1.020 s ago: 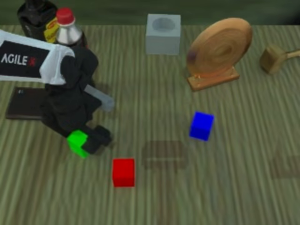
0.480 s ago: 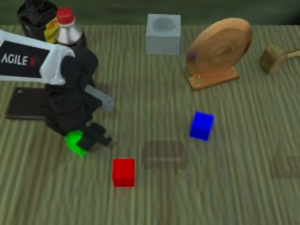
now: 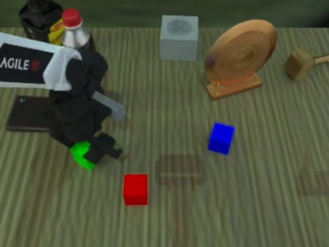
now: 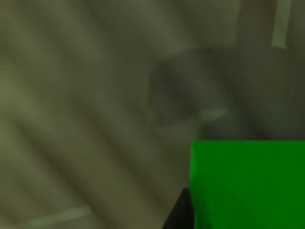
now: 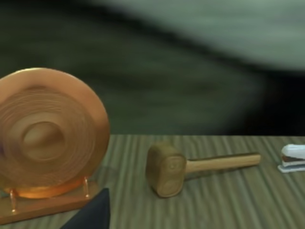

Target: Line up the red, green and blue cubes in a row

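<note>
The left gripper [image 3: 91, 153] was clamped on the green cube [image 3: 82, 154], its dark fingers [image 3: 107, 146] closed against the cube's sides at the left of the table [image 3: 267, 216]. Over the preceding second the cube had shifted slightly left and farther away with the gripper, and more of it had slipped under the wrist; this suggests the cube was being lifted or carried, so the green cube's placement was under way but not done. In the left wrist view the green cube [image 4: 248, 183] filled one corner, close against a dark finger [image 4: 180, 212], with its shadow on the table beyond, which suggests it was off the surface. The red cube [image 3: 135, 189] lay just right of and nearer than the gripper. The blue cube [image 3: 221, 138] lay well apart, right of centre and farther back. No two cubes touched; no row existed yet. The right arm was not seen from above; its wrist view faced a wooden disc on a stand [image 5: 47, 138], a wooden mallet [image 5: 167, 171] and a stapler [image 5: 293, 157].
</note>
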`<action>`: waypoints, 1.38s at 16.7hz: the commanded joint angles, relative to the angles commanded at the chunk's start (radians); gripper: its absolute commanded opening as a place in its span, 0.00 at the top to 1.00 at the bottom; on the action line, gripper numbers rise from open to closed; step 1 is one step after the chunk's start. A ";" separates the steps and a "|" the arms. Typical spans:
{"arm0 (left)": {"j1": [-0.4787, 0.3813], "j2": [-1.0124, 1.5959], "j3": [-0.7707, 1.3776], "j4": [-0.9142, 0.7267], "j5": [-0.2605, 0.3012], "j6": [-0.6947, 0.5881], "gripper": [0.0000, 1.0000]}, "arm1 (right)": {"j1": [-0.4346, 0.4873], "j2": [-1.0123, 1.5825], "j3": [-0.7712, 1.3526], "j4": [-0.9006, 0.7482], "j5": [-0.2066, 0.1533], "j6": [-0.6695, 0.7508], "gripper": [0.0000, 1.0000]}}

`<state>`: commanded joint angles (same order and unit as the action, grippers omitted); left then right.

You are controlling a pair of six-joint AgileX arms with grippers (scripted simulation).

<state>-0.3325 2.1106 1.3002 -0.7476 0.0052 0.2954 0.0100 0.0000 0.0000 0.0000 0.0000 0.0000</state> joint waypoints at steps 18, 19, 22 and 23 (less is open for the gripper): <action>-0.101 -0.068 0.183 -0.263 -0.003 -0.228 1.00 | 0.000 0.000 0.000 0.000 0.000 0.000 0.00; -0.131 -0.056 0.201 -0.274 -0.003 -0.300 1.00 | 0.000 0.000 0.000 0.000 0.000 0.000 0.00; -0.236 -0.025 0.257 -0.309 -0.004 -0.550 1.00 | 0.000 0.000 0.000 0.000 0.000 0.000 0.00; -0.272 -0.016 0.275 -0.321 -0.004 -0.636 1.00 | 0.000 0.000 0.000 0.000 0.000 0.000 0.00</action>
<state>-0.6045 2.0948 1.5750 -1.0684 0.0011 -0.3405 0.0100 0.0000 0.0000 0.0000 0.0000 0.0000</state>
